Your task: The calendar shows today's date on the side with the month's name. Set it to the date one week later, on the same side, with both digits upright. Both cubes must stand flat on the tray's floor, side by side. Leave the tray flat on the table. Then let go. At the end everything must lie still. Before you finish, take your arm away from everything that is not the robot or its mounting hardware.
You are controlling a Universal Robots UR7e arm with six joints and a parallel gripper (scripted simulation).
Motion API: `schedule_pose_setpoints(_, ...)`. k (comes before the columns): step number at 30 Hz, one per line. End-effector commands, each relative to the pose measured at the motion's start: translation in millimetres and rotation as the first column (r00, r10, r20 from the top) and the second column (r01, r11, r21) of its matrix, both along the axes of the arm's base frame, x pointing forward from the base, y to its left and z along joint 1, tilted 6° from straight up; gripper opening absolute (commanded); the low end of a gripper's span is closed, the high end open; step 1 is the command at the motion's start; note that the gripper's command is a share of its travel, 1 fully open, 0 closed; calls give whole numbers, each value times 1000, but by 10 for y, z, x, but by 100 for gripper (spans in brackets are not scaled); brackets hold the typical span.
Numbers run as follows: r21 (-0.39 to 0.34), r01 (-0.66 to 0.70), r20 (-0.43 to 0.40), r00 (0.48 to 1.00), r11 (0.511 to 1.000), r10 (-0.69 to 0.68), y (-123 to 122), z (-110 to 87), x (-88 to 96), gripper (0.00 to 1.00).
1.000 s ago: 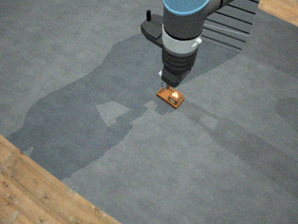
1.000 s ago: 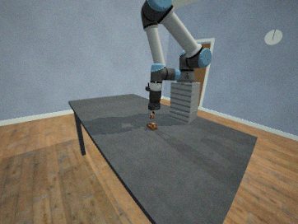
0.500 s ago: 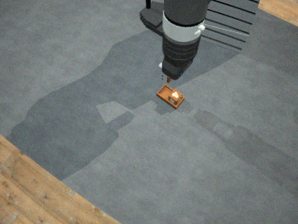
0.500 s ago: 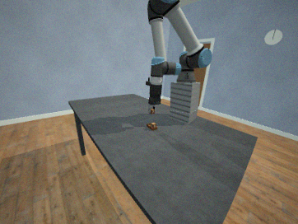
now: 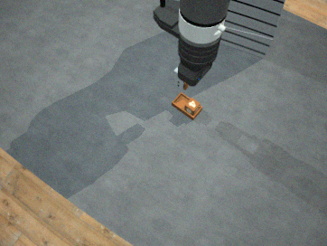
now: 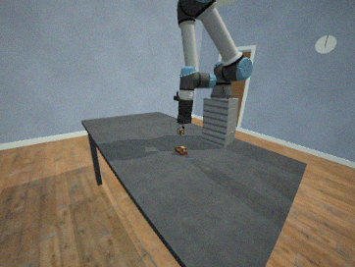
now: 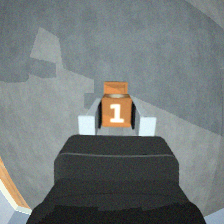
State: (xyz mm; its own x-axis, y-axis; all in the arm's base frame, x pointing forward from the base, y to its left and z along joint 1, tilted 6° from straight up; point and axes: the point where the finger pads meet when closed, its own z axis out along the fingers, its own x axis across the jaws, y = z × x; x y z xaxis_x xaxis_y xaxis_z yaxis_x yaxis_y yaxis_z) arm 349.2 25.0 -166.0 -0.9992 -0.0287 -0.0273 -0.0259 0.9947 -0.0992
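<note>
- Fingers: about half-open and clamped on a held cube (image 7: pixel 116 112), one pad on each side face. The face toward the wrist cam shows a white "1", upright in that view.
- Held cube is off the worktop (image 5: pixel 90 68). In the ext. view it hangs well above the tray (image 6: pixel 180 150), with clear air between them.
- Tray (image 5: pixel 179 97) sits flat on the worktop, just below the arm (image 5: pixel 199 27) in the top view. Its long axis runs diag., upper-left to lower-right in that view.
- Second cube (image 5: pixel 193 105) stands in the tray's lower-right half. The upper-left half looks vacant, and that is the end nearer the fingers.
- Key relation: the tray lies below the held cube and slightly ahead of it. In the wrist view it peeks out just past the cube's top edge (image 7: pixel 115 88), approx. centred on the finger line.
- Judgement: the free slot is the target. The move needs a turn of the cube to show another digit, then a return to that slot.
- The cube has no long axis, so what counts is which face ends up on the month side and whether that digit is upright. The month side can't be read from these views.
- The digit on the second cube is too small to tell.
- Risk (judgement): a cube edge could catch the tray rim or nudge the second cube on the way down, so the tray could skid.
</note>
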Motion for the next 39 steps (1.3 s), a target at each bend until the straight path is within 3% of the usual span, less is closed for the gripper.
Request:
schedule_pose_setpoints(1,0,0,1,1000,1000,0,0,3,3,57)
schedule_pose_setpoints(15,-1,-48,-4,999,999,48,-37,3,15,57)
schedule_pose_setpoints(30,-4,-287,-29,958,958,287,-212,3,65,57)
schedule_pose_setpoints(39,0,-540,-57,841,842,539,-393,2,104,57)
